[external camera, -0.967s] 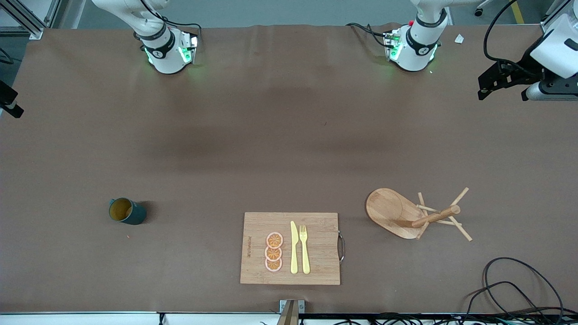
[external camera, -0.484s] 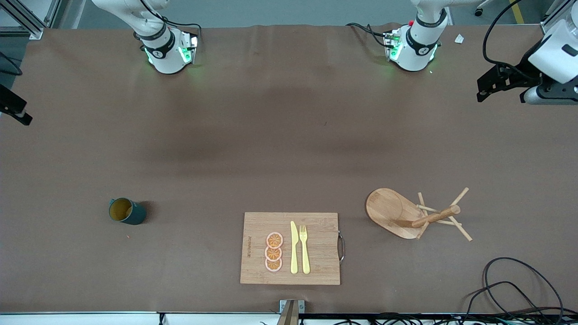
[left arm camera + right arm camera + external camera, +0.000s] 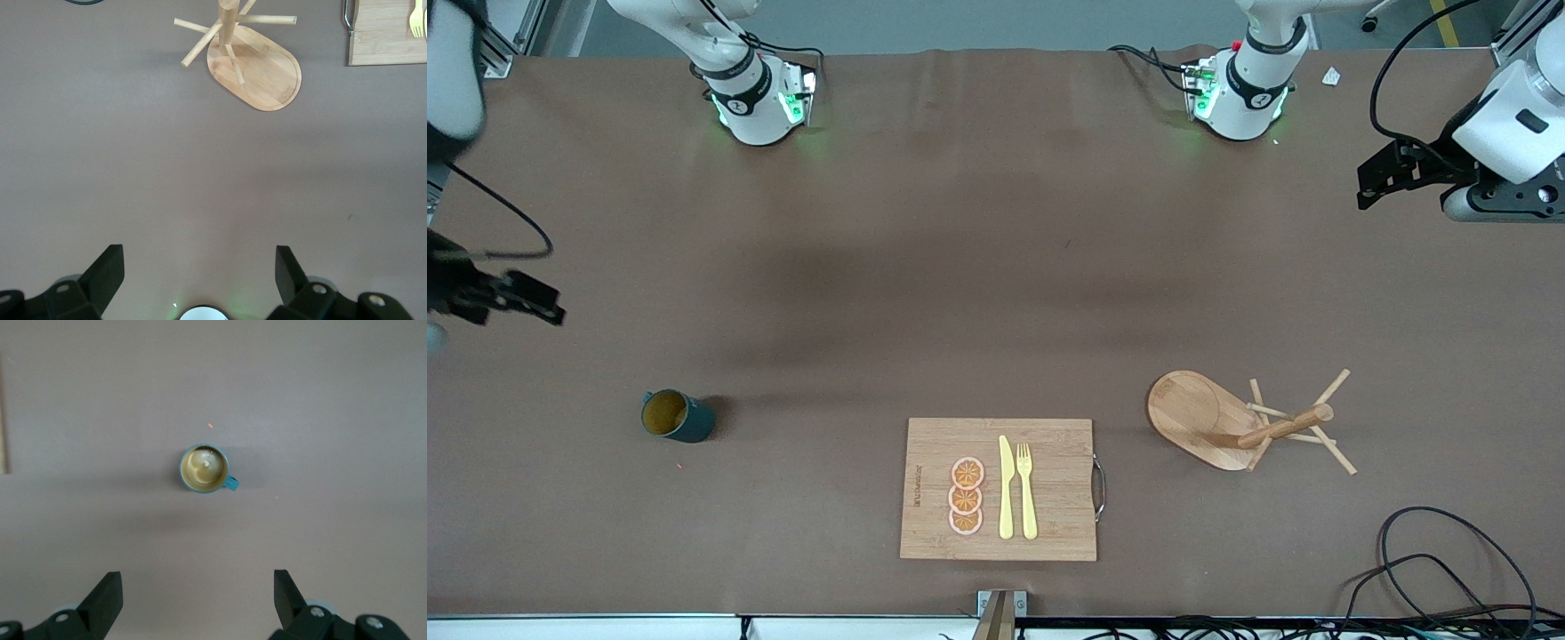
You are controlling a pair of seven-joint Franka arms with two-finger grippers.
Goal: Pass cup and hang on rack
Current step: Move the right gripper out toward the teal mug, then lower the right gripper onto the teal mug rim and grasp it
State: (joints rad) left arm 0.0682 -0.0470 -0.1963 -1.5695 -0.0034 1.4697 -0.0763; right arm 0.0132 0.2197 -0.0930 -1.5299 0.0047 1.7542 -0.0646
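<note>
Swinging in over the worktop [image 3: 996, 267] at its own end, the right tool [image 3: 511, 298] now shows well clear of the view's edge, where half a second ago only a dark corner of it showed; the left tool [image 3: 1392, 173] has crept only slightly inward over its end of the worktop. I judge this as the opening reach: the right arm is heading for the cup, the left is barely repositioning, and nothing has yet been picked up. The cup [image 3: 677, 416] stands upright on the worktop, mouth up with its handle out to one side, ahead of and below the right tool and well apart from it; the right wrist view shows the cup [image 3: 205, 469] centred between the two widely spread fingers [image 3: 103, 597]. The rack [image 3: 1232, 422] stands untouched toward the left arm's end, ahead of the left tool, its pegs bare; the left wrist view shows the rack [image 3: 257, 67] with that tool's fingers [image 3: 107, 270] spread just as wide. Both tools are empty and touch nothing.
</note>
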